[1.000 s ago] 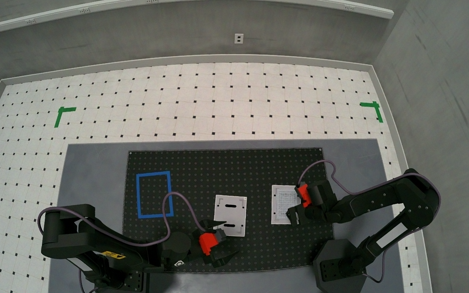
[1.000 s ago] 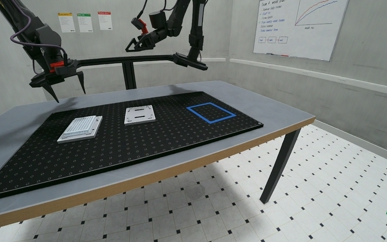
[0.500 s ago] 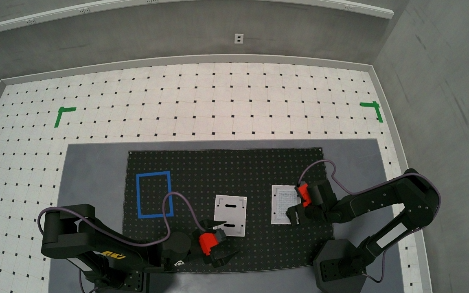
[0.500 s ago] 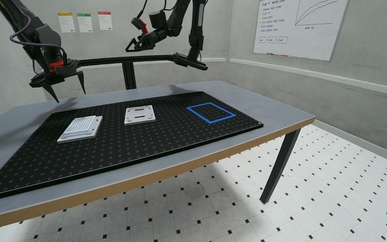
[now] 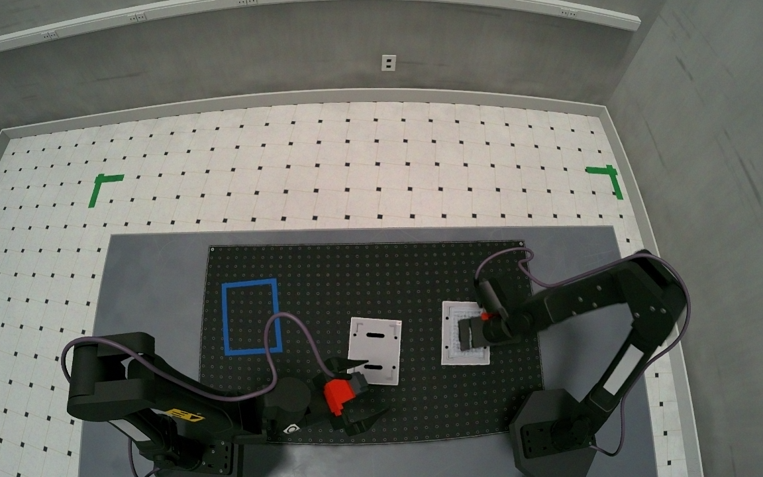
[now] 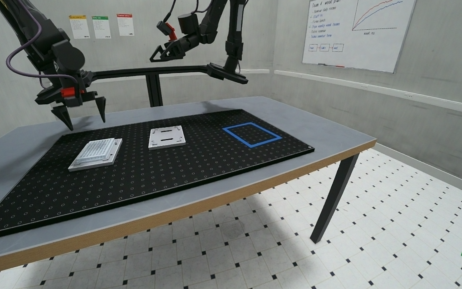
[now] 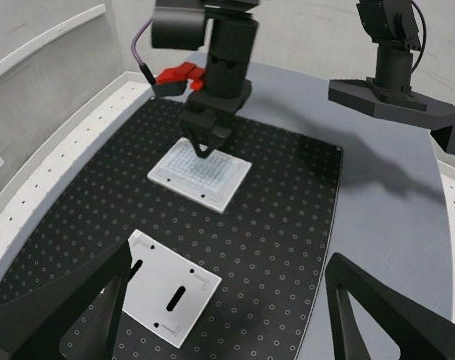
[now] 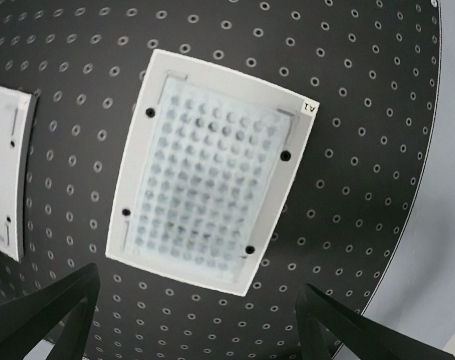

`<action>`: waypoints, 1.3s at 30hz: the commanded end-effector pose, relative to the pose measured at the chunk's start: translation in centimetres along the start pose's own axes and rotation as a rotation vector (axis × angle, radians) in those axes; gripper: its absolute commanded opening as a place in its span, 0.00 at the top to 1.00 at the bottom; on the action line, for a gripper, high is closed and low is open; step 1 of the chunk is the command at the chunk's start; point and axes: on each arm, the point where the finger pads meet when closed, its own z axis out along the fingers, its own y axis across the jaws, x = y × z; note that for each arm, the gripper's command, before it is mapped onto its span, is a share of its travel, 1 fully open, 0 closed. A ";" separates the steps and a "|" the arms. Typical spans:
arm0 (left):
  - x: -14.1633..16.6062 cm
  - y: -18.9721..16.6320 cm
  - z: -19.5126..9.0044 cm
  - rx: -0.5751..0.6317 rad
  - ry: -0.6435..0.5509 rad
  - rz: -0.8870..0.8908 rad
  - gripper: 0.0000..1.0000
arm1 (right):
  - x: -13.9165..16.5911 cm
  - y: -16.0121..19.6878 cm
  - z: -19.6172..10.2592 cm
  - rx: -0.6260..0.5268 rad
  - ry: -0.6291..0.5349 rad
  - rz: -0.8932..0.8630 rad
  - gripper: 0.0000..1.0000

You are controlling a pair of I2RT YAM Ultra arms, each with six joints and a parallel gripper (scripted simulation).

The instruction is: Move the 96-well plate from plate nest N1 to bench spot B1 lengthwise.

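The clear 96-well plate point(image 8: 203, 183) sits in the white nest N1 point(image 5: 464, 332), also seen in the exterior view point(image 6: 96, 152) and in the left wrist view point(image 7: 199, 174). My right gripper point(image 6: 82, 113) is open and empty, hovering well above the plate with fingers pointing down; in the right wrist view point(image 8: 197, 340) its fingertips frame the plate's near end. My left gripper point(image 5: 360, 394) is open and empty, held high near the table's front edge beside the second, empty nest point(image 5: 375, 350). The blue taped outline B1 point(image 5: 251, 317) is empty on the left of the black board.
The black perforated board point(image 6: 146, 158) covers most of the grey table. The empty nest point(image 6: 167, 137) lies between N1 and the blue outline point(image 6: 251, 134). The arm bases stand at the table's front edge point(image 5: 550, 438).
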 end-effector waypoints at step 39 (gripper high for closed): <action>-0.6 -0.2 -0.3 0.004 -0.015 0.005 0.00 | -1.4 0.2 5.4 0.082 0.141 0.138 0.00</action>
